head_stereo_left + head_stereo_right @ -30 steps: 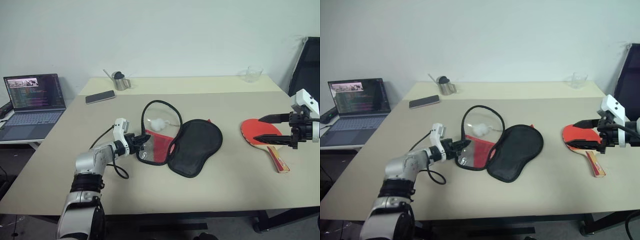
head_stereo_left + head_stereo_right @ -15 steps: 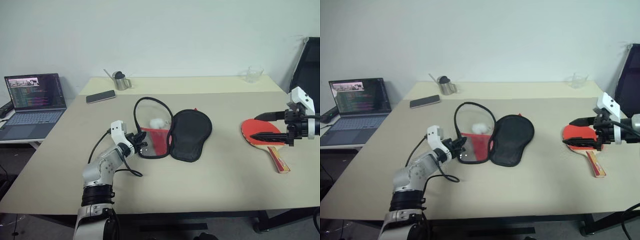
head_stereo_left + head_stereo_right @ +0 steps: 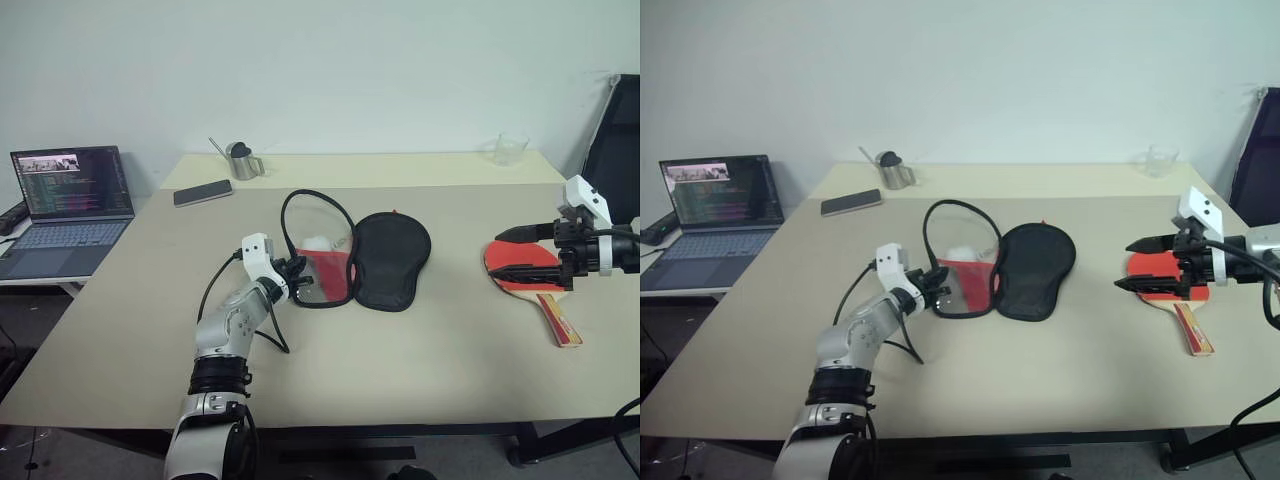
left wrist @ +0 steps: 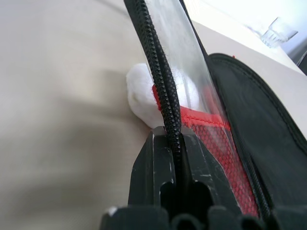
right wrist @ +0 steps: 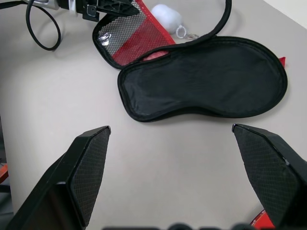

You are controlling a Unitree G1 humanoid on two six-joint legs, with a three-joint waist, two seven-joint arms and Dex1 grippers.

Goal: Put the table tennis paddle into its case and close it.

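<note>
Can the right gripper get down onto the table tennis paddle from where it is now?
Probably yes. The right gripper hangs open just above the table tennis paddle, which lies bare on the table with nothing on top of it; the case sits well off to its left.

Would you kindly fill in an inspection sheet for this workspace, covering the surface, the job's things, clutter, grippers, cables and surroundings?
Surface: beige table, bare at the front.
Job's things: case lies unzipped mid-table, black half flat, clear and red mesh half raised, white pom-pom beside it. Table tennis paddle lies red face up at the right, outside the case.
Clutter: phone, small metal jug, clear glass cup, all near the far edge.
Grippers: left gripper shut on the case's zip edge; right gripper open, hovering over the paddle.
Cables: black cable looping along the left arm.
Surroundings: open laptop on a side desk, dark chair at right.
</note>
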